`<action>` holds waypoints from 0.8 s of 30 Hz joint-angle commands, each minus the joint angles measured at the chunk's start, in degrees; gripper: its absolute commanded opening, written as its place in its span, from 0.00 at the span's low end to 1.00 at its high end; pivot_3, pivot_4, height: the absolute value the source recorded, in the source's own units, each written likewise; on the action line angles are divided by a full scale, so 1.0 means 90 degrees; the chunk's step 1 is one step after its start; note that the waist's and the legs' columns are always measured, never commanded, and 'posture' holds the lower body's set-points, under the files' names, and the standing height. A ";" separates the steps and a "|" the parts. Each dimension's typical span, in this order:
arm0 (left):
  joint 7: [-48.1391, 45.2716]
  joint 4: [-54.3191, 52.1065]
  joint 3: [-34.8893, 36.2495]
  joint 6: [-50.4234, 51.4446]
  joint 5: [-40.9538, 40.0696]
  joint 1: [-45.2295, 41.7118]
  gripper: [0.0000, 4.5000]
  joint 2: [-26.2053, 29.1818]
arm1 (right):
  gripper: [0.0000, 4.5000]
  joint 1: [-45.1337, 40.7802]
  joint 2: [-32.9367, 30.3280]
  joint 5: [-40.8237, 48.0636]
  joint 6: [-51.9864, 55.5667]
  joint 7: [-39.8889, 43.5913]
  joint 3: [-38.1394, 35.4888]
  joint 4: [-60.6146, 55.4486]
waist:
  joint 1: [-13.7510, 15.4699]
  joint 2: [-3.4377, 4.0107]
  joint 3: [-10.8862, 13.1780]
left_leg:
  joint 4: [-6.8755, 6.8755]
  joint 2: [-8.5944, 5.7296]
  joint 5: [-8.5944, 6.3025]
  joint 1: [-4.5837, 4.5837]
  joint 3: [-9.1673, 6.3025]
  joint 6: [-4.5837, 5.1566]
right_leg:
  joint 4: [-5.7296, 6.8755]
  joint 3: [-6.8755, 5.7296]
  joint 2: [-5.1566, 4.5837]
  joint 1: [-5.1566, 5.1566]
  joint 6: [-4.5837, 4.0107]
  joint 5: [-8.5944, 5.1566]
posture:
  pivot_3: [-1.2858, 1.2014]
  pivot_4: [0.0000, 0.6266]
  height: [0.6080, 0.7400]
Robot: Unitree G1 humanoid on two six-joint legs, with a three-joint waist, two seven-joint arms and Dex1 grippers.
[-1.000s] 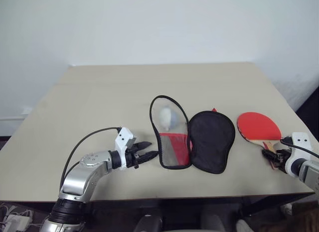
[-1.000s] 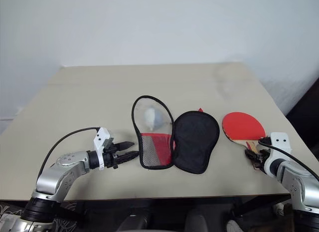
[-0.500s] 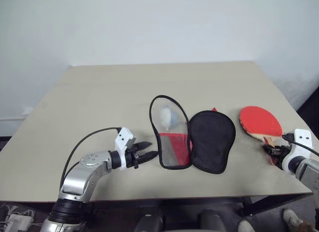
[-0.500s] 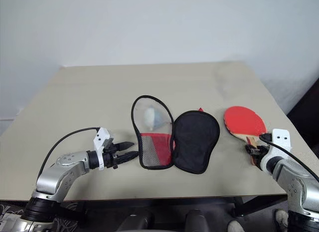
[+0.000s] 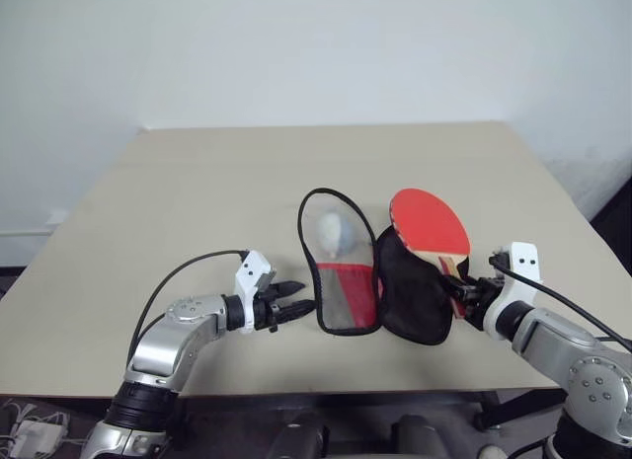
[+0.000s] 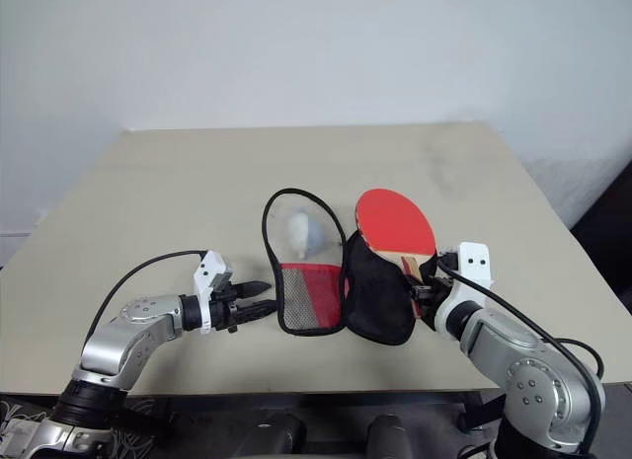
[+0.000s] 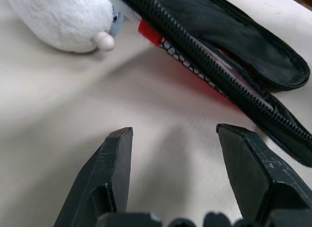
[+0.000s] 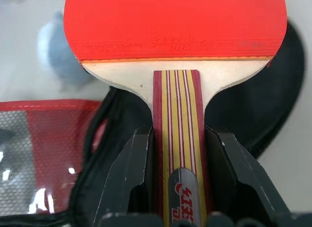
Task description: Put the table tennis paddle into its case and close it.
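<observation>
The table tennis paddle is held up over the open case, with its red face turned toward the camera and its striped wooden handle pointing down toward the robot. The right hand grips this handle: in the right wrist view the two black fingers press on both sides of the handle, just below the place where the red rubber ends. The blade stands above the black-lined half of the case, and its lower part covers the far edge of this half; I cannot tell if the paddle touches the lining.

The case lies opened on the beige tabletop, with its left half tilted up. Its right half shows the black lining. Its left half has a black edging, a red fabric part and a grey mesh panel near the front. Behind the clear window of this left half lies a small whitish soft lump.

To the left of the case, the left hand rests low over the tabletop, pointing at the case's left edge but apart from it. Its fingers are spread and hold nothing.
</observation>
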 commanded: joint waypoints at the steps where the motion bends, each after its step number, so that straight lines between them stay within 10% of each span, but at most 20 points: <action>1: -0.0088 -0.0026 0.0028 -0.0014 -0.0008 -0.0213 0.64 0.0012 | 0.26 -0.0027 0.0287 -0.0025 0.0089 -0.0245 -0.0166 -0.0299 | -0.0002 0.0002 0.0000 | 0.0000 0.0001 0.0000 0.0001 0.0001 0.0000 | 0.0000 0.0000 0.0001 -0.0001 0.0000 0.0000 | 0.52 0.00 1.00; 24: -0.0051 0.0081 -0.0040 -0.0019 0.0108 -0.0277 0.64 -0.0184 | 0.26 -0.0044 0.0939 -0.1128 0.0254 -0.0826 0.0198 0.0111 | -0.0007 0.0006 -0.0004 | -0.0003 0.0003 0.0000 0.0007 0.0001 0.0000 | 0.0004 0.0001 0.0003 -0.0002 -0.0002 0.0001 | 0.52 0.00 1.00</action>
